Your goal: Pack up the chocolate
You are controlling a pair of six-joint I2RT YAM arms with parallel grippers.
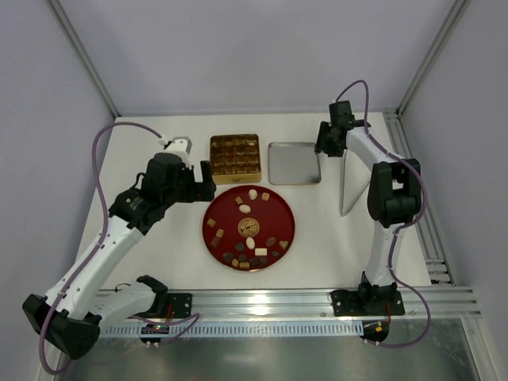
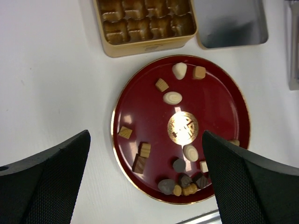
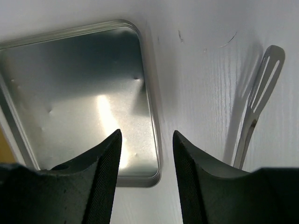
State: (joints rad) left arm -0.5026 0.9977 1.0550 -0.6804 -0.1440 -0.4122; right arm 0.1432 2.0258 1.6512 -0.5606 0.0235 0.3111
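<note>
The chocolate (image 1: 252,194) lies as several brown, tan and cream pieces spread over a red round plate (image 1: 274,210). Most pieces cluster at the plate's near edge. In the left wrist view the chocolate (image 2: 173,97) and the plate (image 2: 219,107) lie below my fingers. The gold box (image 1: 235,172) with gridded compartments stands just behind the plate and also shows in the left wrist view (image 2: 145,46). My left gripper (image 1: 208,186) is open and empty, above the plate's far left edge (image 2: 145,135). My right gripper (image 1: 324,148) is open and empty, over the right edge of the silver lid (image 3: 147,133).
A silver lid (image 1: 294,163) lies right of the gold box and also shows in the left wrist view (image 2: 231,23) and the right wrist view (image 3: 70,93). A pair of slotted metal tongs (image 3: 261,79) (image 1: 349,186) lies right of the lid, by the right arm. Frame rails run along the near and right edges.
</note>
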